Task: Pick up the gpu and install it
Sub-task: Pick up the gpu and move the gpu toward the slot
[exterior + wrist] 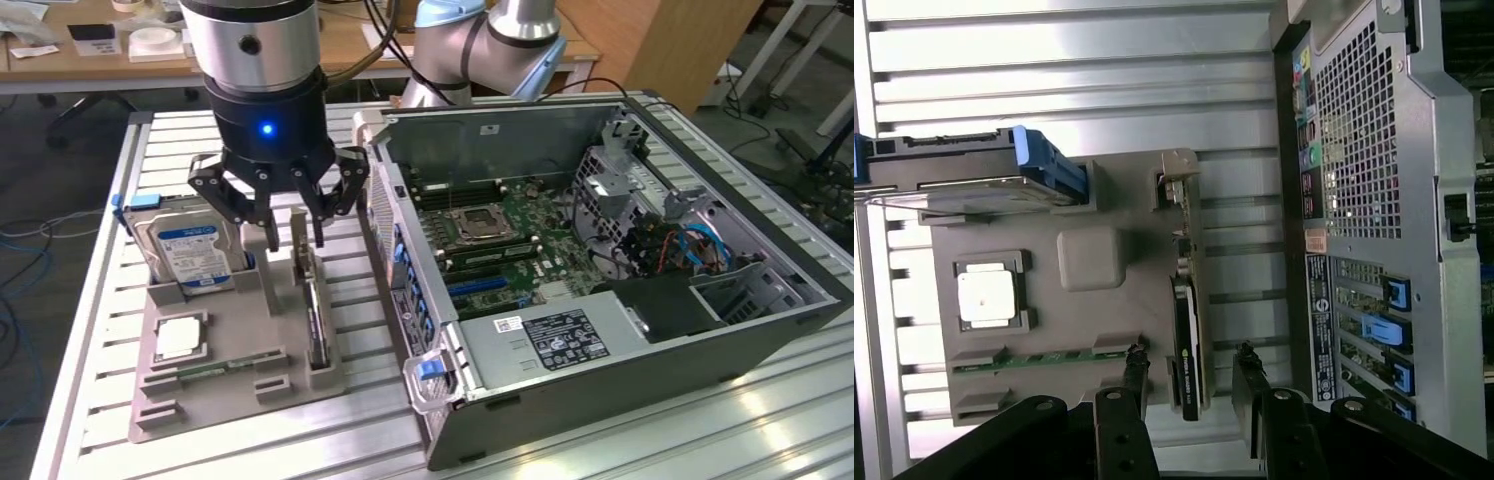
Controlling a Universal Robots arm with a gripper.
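The gpu [315,305] is a thin dark card with a pale bracket at one end, standing on edge in a slot of the grey holder tray [254,400]. My gripper [294,232] hangs just above its far end, open, with a finger on either side of the card's line. In the wrist view the gpu [1186,330] runs between the two fingertips [1137,372], which stand apart from it and touch nothing. The open computer case [747,310] lies at the exterior view's right, its motherboard [501,240] exposed.
On the same tray are a silver hard drive [187,255] standing upright, a square processor [180,338] and a narrow green memory stick [220,366]. The case's rear panel [1354,180] stands close beside the tray. Everything rests on a slatted aluminium table [667,440].
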